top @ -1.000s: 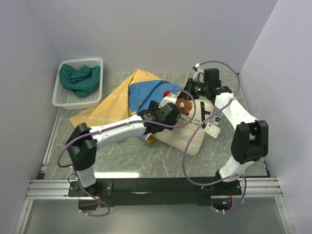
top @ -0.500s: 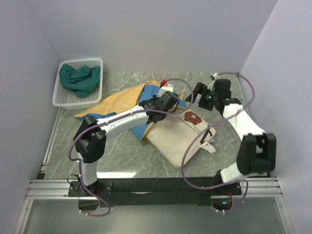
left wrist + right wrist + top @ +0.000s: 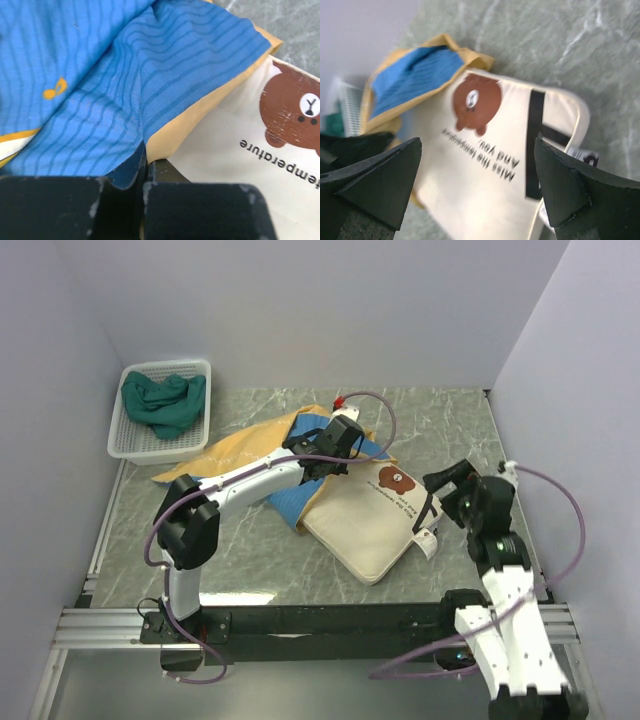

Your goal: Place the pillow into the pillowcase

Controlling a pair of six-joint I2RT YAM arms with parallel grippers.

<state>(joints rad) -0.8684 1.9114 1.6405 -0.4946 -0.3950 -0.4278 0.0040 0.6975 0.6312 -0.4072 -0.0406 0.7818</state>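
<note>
The pillow (image 3: 365, 525) is cream-white with a brown bear print and lies flat on the table, also visible in the right wrist view (image 3: 470, 200) and left wrist view (image 3: 235, 165). The pillowcase (image 3: 250, 445), blue striped outside (image 3: 125, 75) and mustard-yellow inside, lies crumpled at the pillow's far left corner (image 3: 410, 80). My left gripper (image 3: 338, 452) is shut on the pillowcase's edge, where blue cloth is pinched between the fingers (image 3: 145, 160). My right gripper (image 3: 442, 482) hangs open above the pillow's right end (image 3: 477, 175), holding nothing.
A white basket (image 3: 130, 450) holding a green cloth (image 3: 162, 400) stands at the back left. Grey walls close in the table on the left, back and right. A tag (image 3: 428, 543) sticks out at the pillow's right edge.
My right gripper opened, let go of the pillow and drew back to the near right. The pillow dropped flat. My left gripper shut on the pillowcase edge and shifted farther back.
</note>
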